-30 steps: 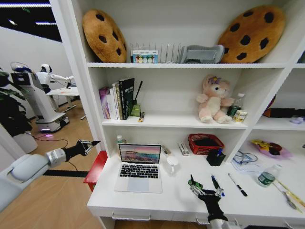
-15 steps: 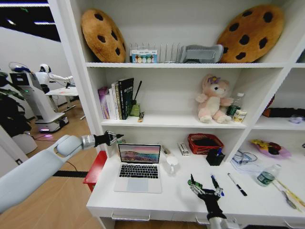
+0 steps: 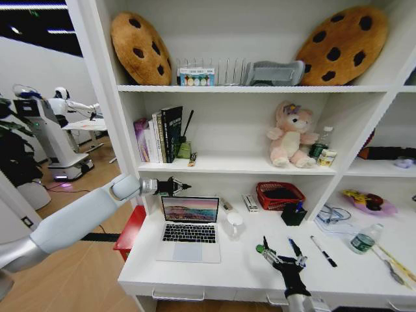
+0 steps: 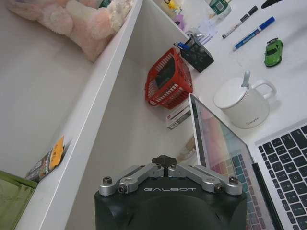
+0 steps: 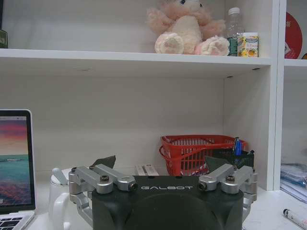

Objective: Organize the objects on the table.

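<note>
White table is carrying an open silver laptop at its left end, a lidded white mug just beside it — a red basket and black pen cup sitting further back. Toward the right, a green toy car, blue pen, black pen and clear bottle are lying loose.

Open silver laptop on table

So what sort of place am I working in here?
It looks like a mock study corner set up inside a robotics lab or office. A white desk joined to shelving carries an open laptop, a mug and pens, with books on the shelf above. Another robot stands on the open floor behind.
</note>
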`<state>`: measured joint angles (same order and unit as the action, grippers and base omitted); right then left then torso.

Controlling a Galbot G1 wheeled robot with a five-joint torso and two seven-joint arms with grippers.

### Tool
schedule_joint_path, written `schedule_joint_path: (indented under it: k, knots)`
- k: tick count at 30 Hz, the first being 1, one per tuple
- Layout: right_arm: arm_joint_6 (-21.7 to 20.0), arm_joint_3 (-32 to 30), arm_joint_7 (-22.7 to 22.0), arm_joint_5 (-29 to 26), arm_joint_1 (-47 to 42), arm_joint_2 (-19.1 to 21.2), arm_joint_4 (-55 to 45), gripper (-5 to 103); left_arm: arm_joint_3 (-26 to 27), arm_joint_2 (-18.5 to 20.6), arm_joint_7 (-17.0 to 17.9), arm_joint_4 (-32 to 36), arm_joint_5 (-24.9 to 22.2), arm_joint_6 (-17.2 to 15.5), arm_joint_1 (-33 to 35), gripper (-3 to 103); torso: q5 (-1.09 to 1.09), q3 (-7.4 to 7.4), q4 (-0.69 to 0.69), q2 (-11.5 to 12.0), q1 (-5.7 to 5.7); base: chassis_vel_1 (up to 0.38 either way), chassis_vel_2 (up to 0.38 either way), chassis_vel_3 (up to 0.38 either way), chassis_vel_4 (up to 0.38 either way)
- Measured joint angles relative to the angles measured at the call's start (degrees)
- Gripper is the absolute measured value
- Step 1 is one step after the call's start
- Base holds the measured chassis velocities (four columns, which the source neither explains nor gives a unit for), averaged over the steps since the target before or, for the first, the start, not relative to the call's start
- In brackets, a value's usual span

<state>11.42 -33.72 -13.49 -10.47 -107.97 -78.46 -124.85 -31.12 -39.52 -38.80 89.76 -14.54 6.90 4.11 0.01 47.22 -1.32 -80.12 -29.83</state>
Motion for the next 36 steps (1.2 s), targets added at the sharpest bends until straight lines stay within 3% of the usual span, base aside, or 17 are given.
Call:
schedule_joint_path:
  k: [7, 10, 19, 22, 24, 25, 28, 31, 36]
  knots:
    - [0.07, 0.1, -0.09, -0.08, 0.25, -0.18, 0.18, 100, -1.7, -1.01, -4.85, -1.45, 2.79, 1.77, -2.08, 0, -0.01, 0.0, 0.01, 0.0, 0.0, 0.0, 0.0, 0.0, 0.0]
    - [0.19, -0.01, -0.25, -0.2, 0.36, -0.31, 0.3, 100, -3.66, -2.25, -9.15, -2.0, 3.6, 3.31, -4.22, 0, 0.0, 0.0, 0.0, 0.0, 0.0, 0.0, 0.0, 0.0, 0.0]
    - [0.32, -0.29, -0.6, -0.89, 0.37, -0.44, 0.34, 100, -5.38, -2.73, -10.74, -1.13, 0.16, 3.72, -5.4, 0, -0.01, 0.0, -0.02, 0.0, 0.0, 0.0, 0.0, 0.0, 0.0]
    - [0.51, -0.64, -0.81, -1.13, 0.37, -0.39, 0.47, 100, -6.29, -1.47, -12.41, 0.6, -1.05, 3.72, -5.87, 0, -0.01, 0.0, -0.02, 0.0, 0.0, 0.0, 0.0, 0.0, 0.0]
    - [0.69, -1.19, -0.97, -1.53, 0.34, -0.27, 0.46, 100, -6.89, 3.25, -14.73, 7.8, -2.02, 2.47, -4.59, 0, 0.0, -0.01, 0.02, 0.0, 0.0, 0.0, 0.0, 0.0, 0.0]
    - [0.7, -1.21, -1.0, -1.54, 0.36, -0.28, 0.42, 100, -5.78, 4.25, -12.04, 9.99, -3.69, 0.62, -3.14, 0, -0.03, -0.01, 0.02, -0.01, 0.01, 0.0, 0.0, 0.0, 0.0]
    - [0.7, -1.17, -1.01, -1.52, 0.38, -0.29, 0.41, 100, -5.27, 4.18, -10.57, 9.89, -4.01, 0.13, -2.94, 0, -0.01, -0.01, 0.02, -0.01, 0.01, 0.0, 0.0, 0.0, 0.0]
    - [0.71, -0.77, -1.05, -1.46, 0.41, -0.31, 0.27, 100, -3.77, 0.17, -2.84, 4.07, -1.19, -0.44, -3.56, 0, -0.01, -0.01, -0.02, -0.01, 0.01, 0.0, 0.0, 0.0, 0.0]
    - [0.75, -0.9, -1.11, -1.47, 0.39, -0.38, 0.28, 100, -4.47, -3.19, 0.48, 0.01, 2.01, 0.66, -4.46, 0, 0.0, 0.0, -0.02, -0.01, 0.0, 0.0, 0.0, 0.0, 0.0]
